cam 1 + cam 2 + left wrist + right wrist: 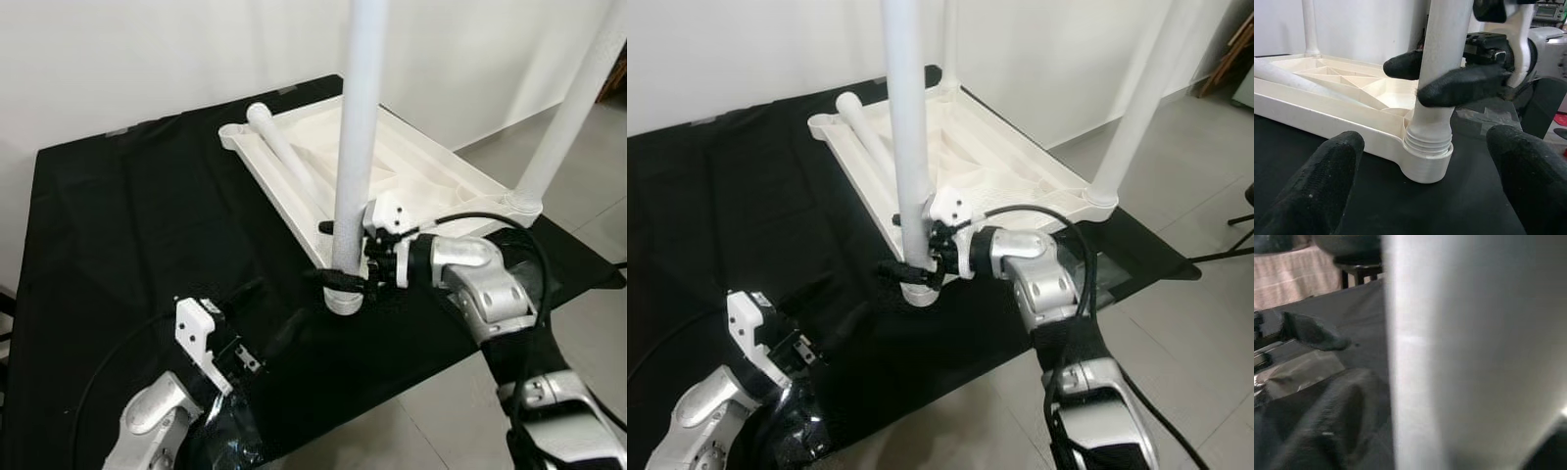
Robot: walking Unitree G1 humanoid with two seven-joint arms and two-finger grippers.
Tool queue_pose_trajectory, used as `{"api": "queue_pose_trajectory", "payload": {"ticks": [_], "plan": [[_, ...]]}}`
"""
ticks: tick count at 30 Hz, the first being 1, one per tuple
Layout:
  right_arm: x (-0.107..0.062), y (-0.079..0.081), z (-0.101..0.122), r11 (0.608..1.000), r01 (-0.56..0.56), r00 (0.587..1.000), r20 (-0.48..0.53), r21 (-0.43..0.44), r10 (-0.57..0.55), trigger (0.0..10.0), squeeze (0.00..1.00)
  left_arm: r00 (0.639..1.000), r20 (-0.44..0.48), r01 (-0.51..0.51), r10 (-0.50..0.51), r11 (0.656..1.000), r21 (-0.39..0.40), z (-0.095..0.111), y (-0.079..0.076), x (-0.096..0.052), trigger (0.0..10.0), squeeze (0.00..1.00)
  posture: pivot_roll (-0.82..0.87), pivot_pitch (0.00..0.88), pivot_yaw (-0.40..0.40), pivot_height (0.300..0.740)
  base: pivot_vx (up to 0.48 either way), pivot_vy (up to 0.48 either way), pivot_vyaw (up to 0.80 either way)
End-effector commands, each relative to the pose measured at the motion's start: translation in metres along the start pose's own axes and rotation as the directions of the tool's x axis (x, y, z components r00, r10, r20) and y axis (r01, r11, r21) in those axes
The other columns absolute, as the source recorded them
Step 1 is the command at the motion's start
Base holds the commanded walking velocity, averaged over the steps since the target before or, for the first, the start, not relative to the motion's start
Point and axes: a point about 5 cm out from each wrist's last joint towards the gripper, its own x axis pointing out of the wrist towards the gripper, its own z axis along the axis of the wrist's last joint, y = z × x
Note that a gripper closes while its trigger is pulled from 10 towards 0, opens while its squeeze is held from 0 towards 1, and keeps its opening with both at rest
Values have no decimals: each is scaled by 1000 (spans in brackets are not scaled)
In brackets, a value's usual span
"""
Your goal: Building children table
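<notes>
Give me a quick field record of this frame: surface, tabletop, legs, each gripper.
surface: black cloth spread on a table
tabletop: white tabletop lying upside down on the cloth, ribbed underside up
near leg: white leg upright in the near corner socket, threads showing at the base
far leg: second leg upright in the right corner
loose leg: third leg lying inside the tabletop
right gripper: right gripper open around the near leg just above the socket
left gripper: left gripper open, pointed at the socket, not touching it
</notes>
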Motion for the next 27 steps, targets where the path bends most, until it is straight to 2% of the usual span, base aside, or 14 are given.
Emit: {"api": "queue_pose_trajectory", "payload": {"ticks": [1,9,12,15,16,17,18,19,20,22,23,24,26,27], "plan": [[3,0,-2,999,-32,999,19,12,32,0,0,1000,-14,-5,5,1000,6,-4,-2,-3,10000,0,-16,151,-7,740,0,0,0],[-1,-3,-16,999,-23,1000,13,34,22,0,0,1000,-11,-6,6,1000,3,-4,-3,-3,10000,0,-26,151,-3,740,0,0,0],[-3,2,-32,986,143,990,9,82,-144,0,0,1000,-10,-7,7,1000,-1,-4,-3,-4,10000,0,-33,156,-3,740,0,0,0],[-3,5,-37,974,203,979,1,99,-204,0,0,1000,-10,-7,7,1000,-1,-4,-3,-4,10000,0,-33,156,-4,740,0,0,0],[1,11,-44,939,313,949,-8,140,-315,0,0,1000,-10,-8,8,1000,-1,-4,-3,-5,10000,0,-36,158,-7,740,0,0,0],[1,11,-44,939,313,949,-8,140,-315,0,0,1000,-10,-8,8,1000,-1,-4,-3,-5,10000,0,-36,158,-7,740,0,0,0],[5,16,-50,873,448,891,-12,191,-454,0,0,1000,-10,-8,8,1000,0,-4,-2,-6,10000,0,-38,159,-6,740,0,0,0],[5,16,-50,873,448,891,-12,191,-454,0,0,1000,-10,-8,8,1000,0,-4,-2,-6,10000,0,-38,159,-6,740,0,0,0],[15,47,-63,820,551,834,-71,155,-547,0,0,1000,-11,-8,8,1000,-1,-3,-1,-6,10000,0,-46,171,3,740,0,0,0],[19,67,-62,779,617,787,-67,110,-613,0,0,1000,-12,-7,7,1000,-2,-3,0,-7,10000,0,-52,171,6,740,0,0,0],[19,67,-62,779,617,787,-67,110,-613,0,0,1000,-12,-7,7,1000,-2,-3,0,-7,10000,0,-52,171,6,740,0,0,0],[21,74,-62,748,649,759,-66,139,-647,0,0,1000,-14,-5,5,1000,-4,-3,1,-7,10000,0,-84,160,25,740,0,0,0],[21,74,-62,748,649,759,-66,139,-647,0,0,1000,-14,-5,5,1000,-4,-3,1,-7,10000,0,-84,160,25,740,0,0,0],[20,74,-70,716,666,743,-102,209,-661,0,0,1000,-15,-2,2,1000,-12,-3,2,-6,10000,0,-63,154,18,740,0,0,0]]}}
